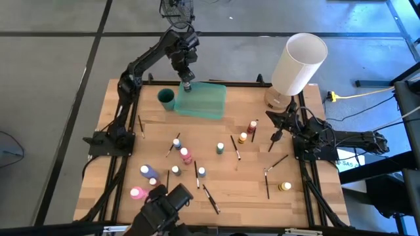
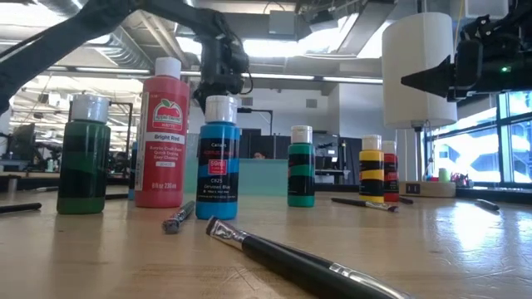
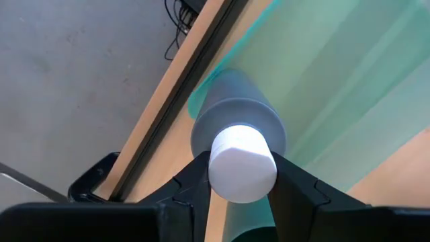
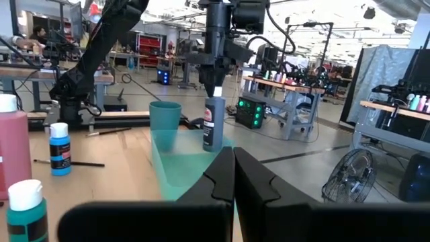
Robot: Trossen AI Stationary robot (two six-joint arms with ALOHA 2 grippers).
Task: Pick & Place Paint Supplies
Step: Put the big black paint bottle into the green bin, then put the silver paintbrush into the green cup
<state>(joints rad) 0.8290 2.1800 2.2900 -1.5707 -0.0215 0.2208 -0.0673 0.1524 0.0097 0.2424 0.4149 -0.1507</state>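
Non-task items on the wooden table (image 1: 230, 190)

Translucent green tray (image 1: 205, 100) at far edge; teal cup (image 1: 167, 98) just beside tray; white cylindrical lamp (image 1: 298, 62) well apart from tray, at far corner.

A red bottle (image 2: 163, 133), blue bottle (image 2: 219, 158) and 2 green bottles (image 2: 83, 154) stand on the table (image 2: 465, 249). A brush (image 2: 291, 259) lies nearest. Above the blue bottle hangs a dark gripper (image 2: 221, 79).

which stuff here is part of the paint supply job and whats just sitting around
Job: grey bottle held by its white cap in the left gripper over the green tray; paint bottles and brushes on the table.
Lying about: white lamp, teal cup.
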